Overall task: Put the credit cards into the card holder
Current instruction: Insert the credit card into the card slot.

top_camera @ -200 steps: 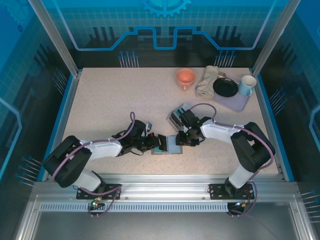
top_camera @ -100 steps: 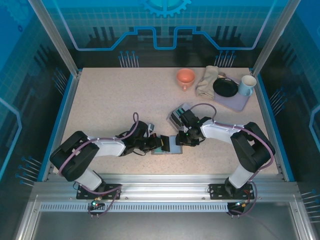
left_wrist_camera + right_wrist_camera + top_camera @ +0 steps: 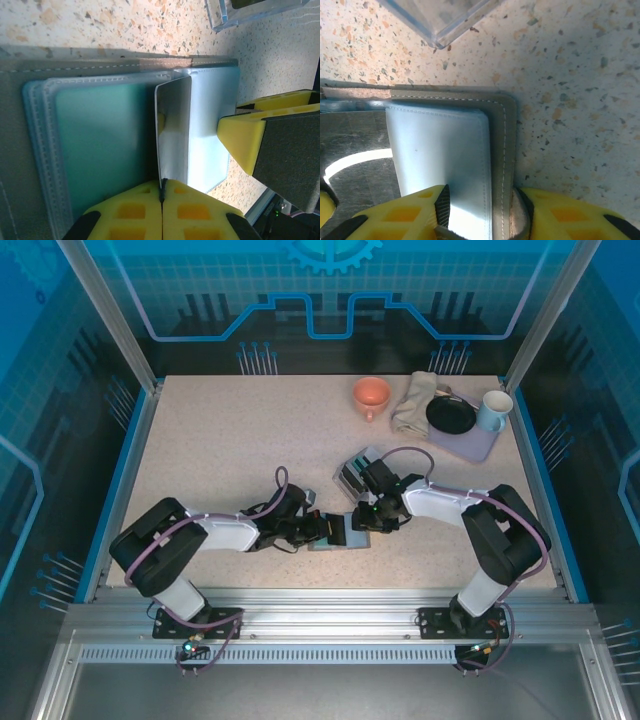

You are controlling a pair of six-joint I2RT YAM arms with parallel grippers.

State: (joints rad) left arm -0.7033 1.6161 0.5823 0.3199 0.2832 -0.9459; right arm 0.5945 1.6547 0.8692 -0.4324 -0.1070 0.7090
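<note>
Since a second ago my left arm had reached further right. Its left gripper [image 3: 161,196] pinched a dark card [image 3: 172,130] edge-up over the card holder [image 3: 343,531] near the table's front edge. The right gripper [image 3: 480,210] stood part open around the holder's edge. Next I judged the card must slide into a sleeve.

left claw [image 3: 161,197] pinches dark card [image 3: 174,135] over holder [image 3: 100,145]

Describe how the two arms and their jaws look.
Both arms have white link shells with black joints, and a purple cable loops along each. The left gripper and right gripper carry bright yellow blocks with square recesses. The other arm's finger shows a dark grey foam pad.
</note>
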